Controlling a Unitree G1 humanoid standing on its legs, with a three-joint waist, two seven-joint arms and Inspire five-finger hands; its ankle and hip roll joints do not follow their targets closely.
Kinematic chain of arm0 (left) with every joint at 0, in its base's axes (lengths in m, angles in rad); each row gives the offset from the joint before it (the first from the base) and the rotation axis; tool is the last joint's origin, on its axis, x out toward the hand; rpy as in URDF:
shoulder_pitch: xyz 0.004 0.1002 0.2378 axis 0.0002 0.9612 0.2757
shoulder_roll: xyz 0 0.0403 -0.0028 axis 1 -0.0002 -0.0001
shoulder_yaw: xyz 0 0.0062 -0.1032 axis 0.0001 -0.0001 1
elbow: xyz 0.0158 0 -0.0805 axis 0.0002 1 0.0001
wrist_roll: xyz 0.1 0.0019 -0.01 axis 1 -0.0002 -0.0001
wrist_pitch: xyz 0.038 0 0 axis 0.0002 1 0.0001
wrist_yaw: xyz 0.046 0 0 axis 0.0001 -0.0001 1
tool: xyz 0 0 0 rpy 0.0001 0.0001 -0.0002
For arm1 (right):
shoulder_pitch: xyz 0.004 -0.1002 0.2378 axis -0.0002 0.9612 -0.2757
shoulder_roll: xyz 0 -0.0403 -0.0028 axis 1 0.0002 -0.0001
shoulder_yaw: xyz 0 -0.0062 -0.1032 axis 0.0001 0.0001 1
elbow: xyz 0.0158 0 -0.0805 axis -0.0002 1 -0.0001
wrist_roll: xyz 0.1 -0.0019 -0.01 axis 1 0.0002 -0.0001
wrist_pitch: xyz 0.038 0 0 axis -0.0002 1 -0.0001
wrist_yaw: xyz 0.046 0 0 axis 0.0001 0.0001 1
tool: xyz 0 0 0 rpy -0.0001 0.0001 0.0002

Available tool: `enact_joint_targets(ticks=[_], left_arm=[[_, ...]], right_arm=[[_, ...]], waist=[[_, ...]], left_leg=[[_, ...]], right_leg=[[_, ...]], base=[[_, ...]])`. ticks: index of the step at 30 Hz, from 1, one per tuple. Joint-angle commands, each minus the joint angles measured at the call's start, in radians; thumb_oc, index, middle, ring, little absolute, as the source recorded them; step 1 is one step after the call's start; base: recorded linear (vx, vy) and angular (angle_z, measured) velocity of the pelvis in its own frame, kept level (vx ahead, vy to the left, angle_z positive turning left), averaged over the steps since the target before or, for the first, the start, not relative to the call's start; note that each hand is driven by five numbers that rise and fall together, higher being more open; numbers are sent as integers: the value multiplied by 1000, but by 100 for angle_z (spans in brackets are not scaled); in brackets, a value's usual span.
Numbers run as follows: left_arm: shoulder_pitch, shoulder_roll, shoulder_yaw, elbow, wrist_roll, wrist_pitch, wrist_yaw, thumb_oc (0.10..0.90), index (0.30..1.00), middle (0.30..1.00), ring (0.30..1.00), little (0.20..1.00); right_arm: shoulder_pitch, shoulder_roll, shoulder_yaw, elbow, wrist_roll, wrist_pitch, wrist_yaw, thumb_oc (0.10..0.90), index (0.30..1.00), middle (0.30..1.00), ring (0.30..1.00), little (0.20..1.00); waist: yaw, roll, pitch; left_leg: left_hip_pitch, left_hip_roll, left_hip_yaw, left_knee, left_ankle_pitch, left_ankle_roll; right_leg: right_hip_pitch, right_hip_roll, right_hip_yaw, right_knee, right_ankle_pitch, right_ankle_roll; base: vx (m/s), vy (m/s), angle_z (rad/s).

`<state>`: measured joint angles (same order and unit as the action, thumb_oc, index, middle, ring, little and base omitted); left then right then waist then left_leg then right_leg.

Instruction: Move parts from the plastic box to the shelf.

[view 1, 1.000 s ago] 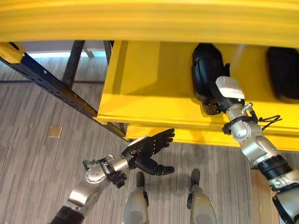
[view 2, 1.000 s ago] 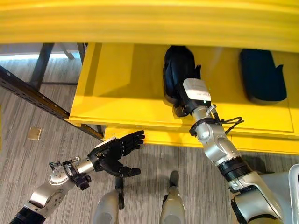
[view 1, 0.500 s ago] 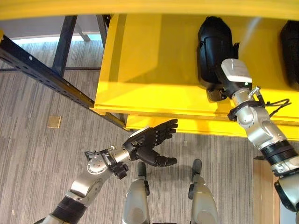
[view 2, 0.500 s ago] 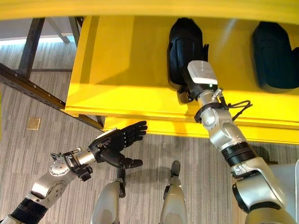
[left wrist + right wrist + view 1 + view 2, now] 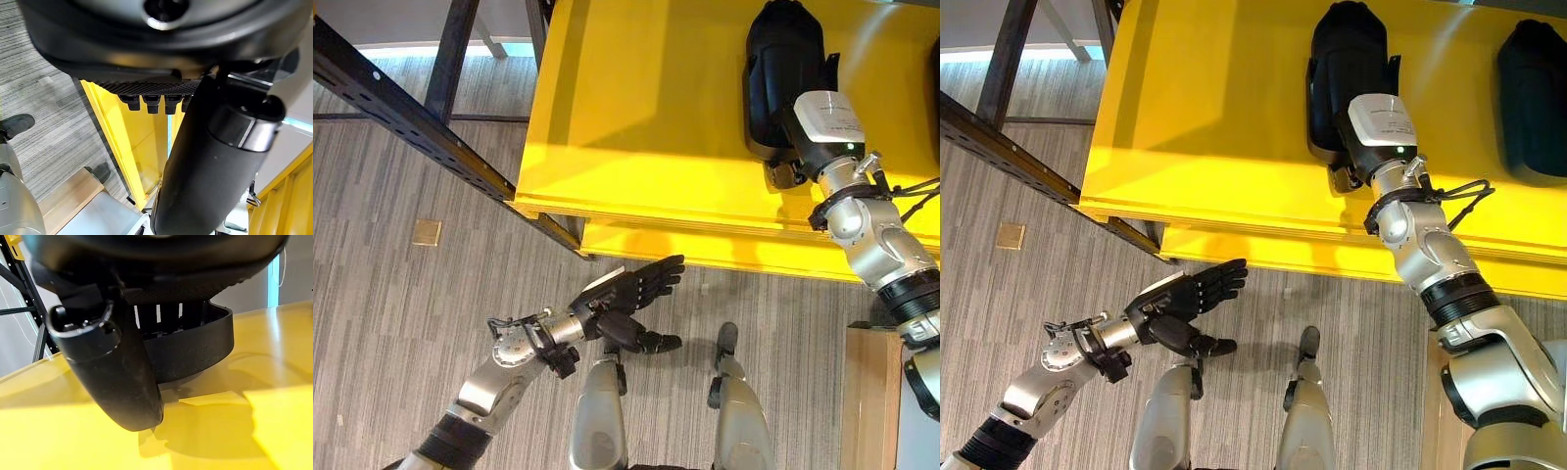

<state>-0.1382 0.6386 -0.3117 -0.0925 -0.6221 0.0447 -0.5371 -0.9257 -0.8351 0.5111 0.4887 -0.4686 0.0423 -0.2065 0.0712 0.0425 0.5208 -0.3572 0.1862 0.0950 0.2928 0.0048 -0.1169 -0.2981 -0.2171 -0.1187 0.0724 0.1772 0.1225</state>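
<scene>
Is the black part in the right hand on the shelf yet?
On: the black part lies flat on the yellow shelf.

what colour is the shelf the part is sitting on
Bright yellow. The shelf under the black part shows best in the right eye view.

On the shelf [image 5: 1214, 117] two parts lie side by side: one part [image 5: 1347, 69] near its middle, a second part [image 5: 1533, 98] to its right. The right hand [image 5: 1347, 176] lies against the first part's near end. The left hand [image 5: 1185, 304] hangs before the shelf's front edge, above the floor [image 5: 1038, 284].
</scene>
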Motion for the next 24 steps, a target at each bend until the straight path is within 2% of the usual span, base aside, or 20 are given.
enact_joint_targets(ticks=[1, 7, 16, 22, 24], left_arm=[[18, 32, 34, -179, -41, -60, -50, 900, 1000, 1000, 1000, 1000], [16, 32, 42, -177, -42, -57, -47, 900, 1000, 1000, 1000, 1000], [10, 30, 34, -169, -48, -62, -58, 900, 1000, 1000, 1000, 1000], [9, 27, 31, -170, -51, -62, -49, 900, 1000, 1000, 1000, 1000], [8, 27, 29, -168, -47, -66, -50, 900, 1000, 1000, 1000, 1000]], right_arm=[[-216, -144, 26, 88, -29, 39, -76, 400, 300, 300, 300, 300], [-202, -152, 13, 102, -12, 62, -83, 400, 300, 300, 300, 300], [-217, -155, 19, 142, -9, 56, -87, 400, 300, 300, 300, 300], [-211, -149, 4, 152, 5, 96, -107, 400, 300, 300, 300, 300], [-207, -148, -3, 157, -12, 81, -99, 400, 300, 300, 300, 300]], waist=[[31, 0, -30], [26, 1, -30], [25, 7, -32], [22, 12, -33], [20, 13, -32]], left_leg=[[24, -43, 4, 27, -109, 74], [24, -42, 9, 28, -109, 76], [26, -47, 9, 26, -110, 78], [27, -51, 10, 23, -110, 79], [27, -52, 11, 23, -111, 81]], right_leg=[[18, 27, -21, 204, -263, -38], [9, 26, -20, 217, -267, -39], [6, 25, -22, 225, -270, -40], [2, 24, -17, 227, -271, -39], [-1, 23, -15, 229, -270, -39]], base=[[0, 0, 0], [0, 0, 0], [0, 0, 0], [0, 0, 0], [0, 0, 0]])
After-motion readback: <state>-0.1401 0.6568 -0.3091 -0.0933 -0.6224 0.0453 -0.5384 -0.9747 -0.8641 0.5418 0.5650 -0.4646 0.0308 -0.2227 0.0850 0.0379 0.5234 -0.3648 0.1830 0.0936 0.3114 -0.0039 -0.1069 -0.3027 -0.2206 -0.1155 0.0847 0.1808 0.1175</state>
